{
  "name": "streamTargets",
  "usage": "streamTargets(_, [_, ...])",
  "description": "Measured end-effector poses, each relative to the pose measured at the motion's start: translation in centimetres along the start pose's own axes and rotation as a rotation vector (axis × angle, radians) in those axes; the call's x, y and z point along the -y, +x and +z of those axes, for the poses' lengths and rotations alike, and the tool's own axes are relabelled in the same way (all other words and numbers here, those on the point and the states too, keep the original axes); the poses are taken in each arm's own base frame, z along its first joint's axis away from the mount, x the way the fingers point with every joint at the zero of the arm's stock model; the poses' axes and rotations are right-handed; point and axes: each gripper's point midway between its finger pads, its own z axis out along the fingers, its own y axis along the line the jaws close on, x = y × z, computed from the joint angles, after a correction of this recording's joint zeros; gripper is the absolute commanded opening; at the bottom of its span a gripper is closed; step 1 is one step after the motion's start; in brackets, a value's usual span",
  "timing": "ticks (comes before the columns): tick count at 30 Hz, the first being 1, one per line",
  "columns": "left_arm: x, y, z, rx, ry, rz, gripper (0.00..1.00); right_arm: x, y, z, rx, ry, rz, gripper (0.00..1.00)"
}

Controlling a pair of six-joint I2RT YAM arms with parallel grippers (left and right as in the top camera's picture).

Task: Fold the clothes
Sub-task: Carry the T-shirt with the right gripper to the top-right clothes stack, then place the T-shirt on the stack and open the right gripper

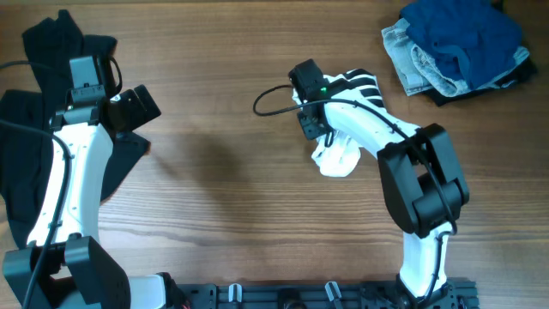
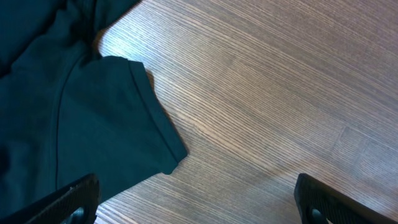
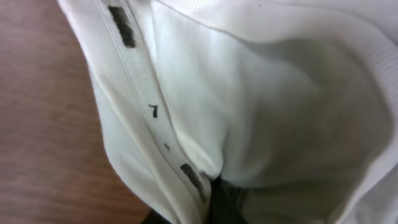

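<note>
On the bare middle of the tabletop [image 1: 223,197], nearest the right arm's base, lies the white striped garment [image 1: 336,160]. It is bunched into a lump with its black-striped end to the far side, and the right claw [image 1: 310,120] sits on its left edge. In the right wrist view the white cloth fills the frame and gathers toward a dark spot at the bottom. That claw grips the cloth. The step in hand looks like spreading this garment flat. To do it well, take a hem or seam rather than a thick wad, lift enough for the folds to fall loose, then draw it left over the open wood so it lies in a single layer before any fold. A black cable [image 1: 270,99] loops just left of the claw and could snag the cloth. On the left, the left claw [image 1: 129,107] hangs wide apart and holds nothing, over the sleeve of a dark T-shirt [image 2: 81,124] that lies spread along the left edge. It is well apart from the white garment and could pin a corner. At the far right a pile of clothes [image 1: 455,43], blue on top of pale denim, waits out of the way.
</note>
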Motion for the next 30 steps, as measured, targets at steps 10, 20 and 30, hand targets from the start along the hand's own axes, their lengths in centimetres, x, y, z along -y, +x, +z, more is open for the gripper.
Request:
streamTargets(10, [-0.1, 0.2, 0.0, -0.007, -0.003, 0.001, 1.0, 5.3, -5.5, -7.6, 0.121, -0.036, 0.12, 0.04])
streamTargets(20, [-0.1, 0.2, 0.0, -0.007, -0.003, 0.001, 1.0, 15.9, -9.5, -22.1, 0.527, 0.02, 0.25, 0.04])
streamTargets(30, [-0.2, 0.2, 0.0, -0.007, -0.01, 0.001, 1.0, 35.0, -9.4, -26.9, 0.734, 0.541, 0.316, 0.04])
